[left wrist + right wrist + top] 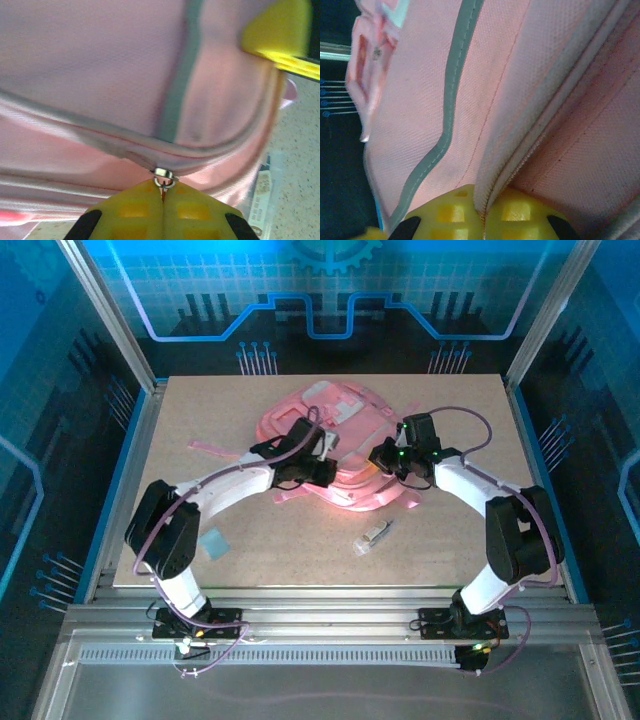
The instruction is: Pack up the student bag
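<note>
The student bag [335, 420], a soft pink backpack with grey piping, lies flat in the middle of the table. My left gripper [322, 462] is at its near left side. In the left wrist view its yellow jaws [163, 189] are shut on the small metal zipper pull [164, 175] at the bag's seam. My right gripper [388, 458] is at the bag's near right side. In the right wrist view it [482, 214] is shut on the bag's zipper edge [520, 160], a fold of pink fabric pinched between the yellow fingers.
A small clear-and-white object [372, 537] lies on the table in front of the bag. A pale blue square [212, 544] sits near the left arm. A pink strap [212, 450] trails to the left. A printed packet [261, 192] shows beside the bag.
</note>
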Robot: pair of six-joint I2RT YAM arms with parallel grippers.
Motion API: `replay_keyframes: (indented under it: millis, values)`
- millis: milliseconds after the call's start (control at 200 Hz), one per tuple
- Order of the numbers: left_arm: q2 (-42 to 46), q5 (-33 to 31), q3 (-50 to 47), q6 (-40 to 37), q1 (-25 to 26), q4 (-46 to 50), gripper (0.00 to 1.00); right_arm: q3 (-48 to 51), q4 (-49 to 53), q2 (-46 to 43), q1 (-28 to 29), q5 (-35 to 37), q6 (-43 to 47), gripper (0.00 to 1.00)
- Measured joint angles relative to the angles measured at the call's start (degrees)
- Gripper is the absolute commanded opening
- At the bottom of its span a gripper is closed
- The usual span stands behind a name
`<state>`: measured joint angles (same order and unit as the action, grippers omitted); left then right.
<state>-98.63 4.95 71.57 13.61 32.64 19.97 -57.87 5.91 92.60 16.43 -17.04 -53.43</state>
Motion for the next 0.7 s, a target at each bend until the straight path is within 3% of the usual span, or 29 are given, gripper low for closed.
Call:
replay_keyframes:
  millis: [45, 105, 185, 365, 700]
  values:
    - [0.04, 0.68, -0.63, 0.2, -1.88, -0.61, 0.0, -0.44, -0.13, 0.0, 0.26, -0.57, 0.46, 0.0]
    - [0.04, 1.99, -0.96, 0.76, -3.54, -1.03, 0.09, -1.57, -0.46, 0.26, 0.7, -1.57, 0.87, 0.01]
    - [0.04, 2.34, -0.96, 1.92, -4.63, -1.75, 0.35, -3.43, 0.35, 0.63, 1.09, -1.46, 1.36, 0.27]
    - [0.37, 0.68, -0.98, 5.57, -8.41, -1.49, 0.96, -5.95, 7.3, -1.4, 2.19, 1.92, 3.72, 0.99]
    - [11.82, -3.52, -9.25, 9.03, -8.85, -6.99, 0.99, -5.4, 31.82, -14.14, 8.74, 13.7, 4.76, 1.0]
